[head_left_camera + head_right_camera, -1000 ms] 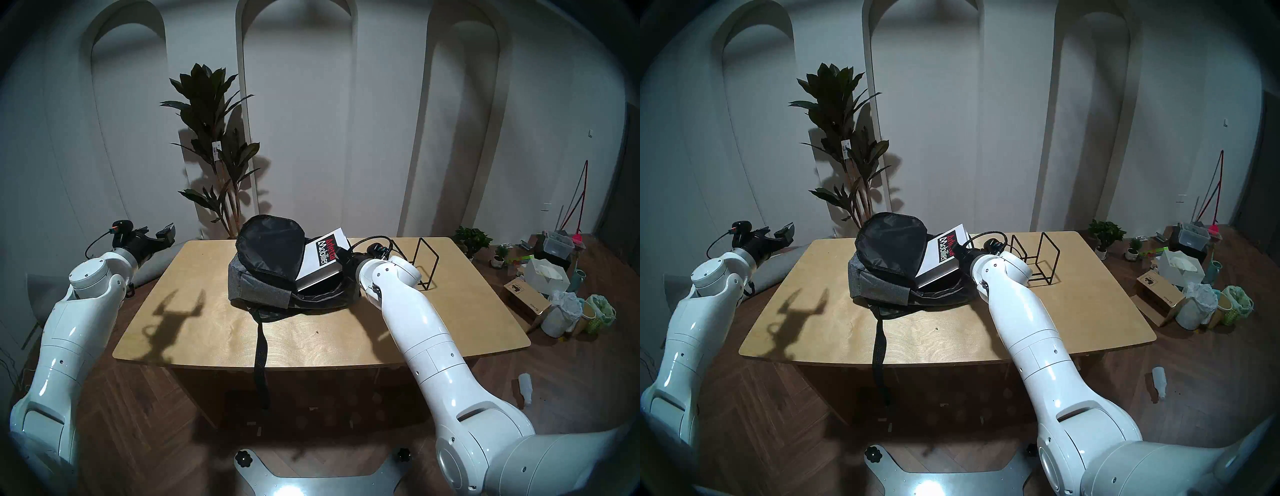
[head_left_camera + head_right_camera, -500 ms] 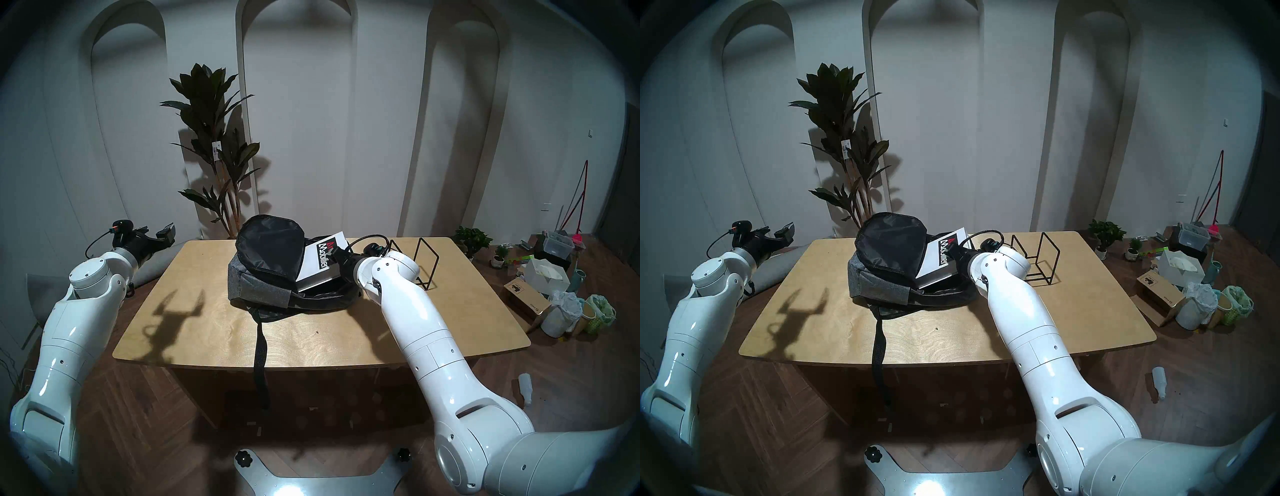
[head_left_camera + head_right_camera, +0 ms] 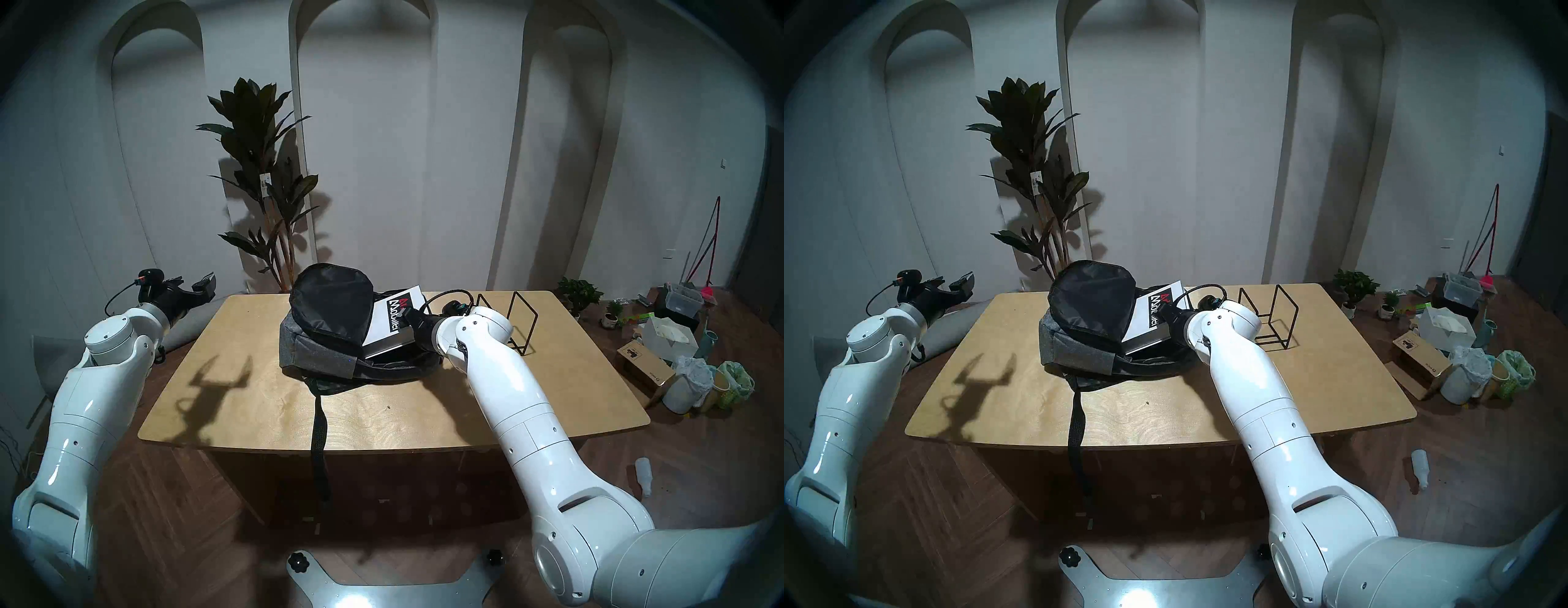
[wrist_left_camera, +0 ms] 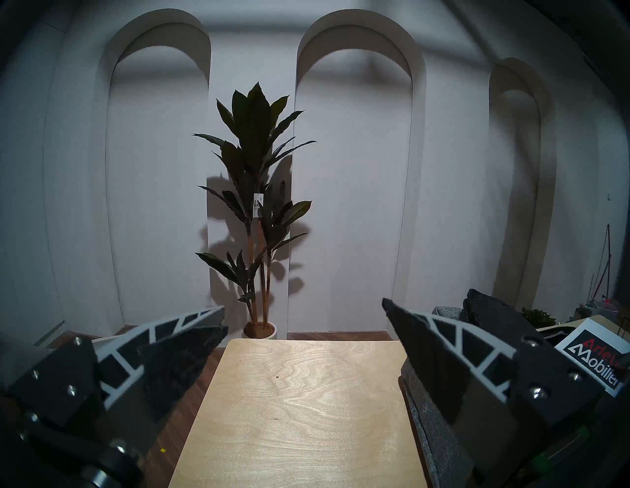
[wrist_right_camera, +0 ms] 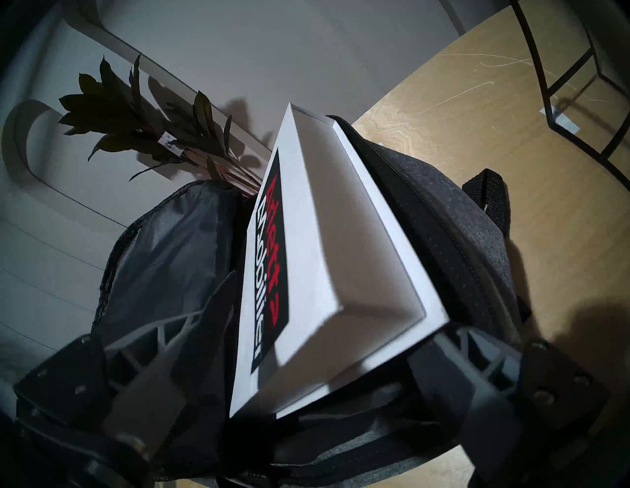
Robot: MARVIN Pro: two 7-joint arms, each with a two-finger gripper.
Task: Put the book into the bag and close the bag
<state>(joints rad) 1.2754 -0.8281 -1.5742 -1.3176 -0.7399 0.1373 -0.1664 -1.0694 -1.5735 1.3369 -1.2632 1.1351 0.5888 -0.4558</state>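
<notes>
The grey backpack (image 3: 316,352) was seen lying on the wooden table (image 3: 382,407), its black-lined flap (image 3: 331,305) raised toward the wall and its long black strap (image 3: 318,429) hanging over the near table edge. The white book (image 3: 388,329), labelled "Arletta Mobilier" in red and white on black, was tilted in the backpack's open mouth: its lower end was tucked under the flap while its upper corner stuck out toward the far side.

In the right wrist view the book (image 5: 327,265) was found between the two fingers of the right gripper (image 5: 306,375). The fingers stood apart on either side of its near corner, a clear gap showing beside the left one; whether the other finger touched the cover could not be told. The book was therefore not pinched.

The left gripper (image 3: 201,286) was held level off the table's left edge, well apart from the backpack. Its fingers (image 4: 433,344) were seen spread wide with nothing between them.

A black wire rack (image 3: 515,322) stood on the table to the right of the backpack, just behind the right arm. A tall potted plant (image 3: 263,182) was seen against the arched wall behind the table.
</notes>
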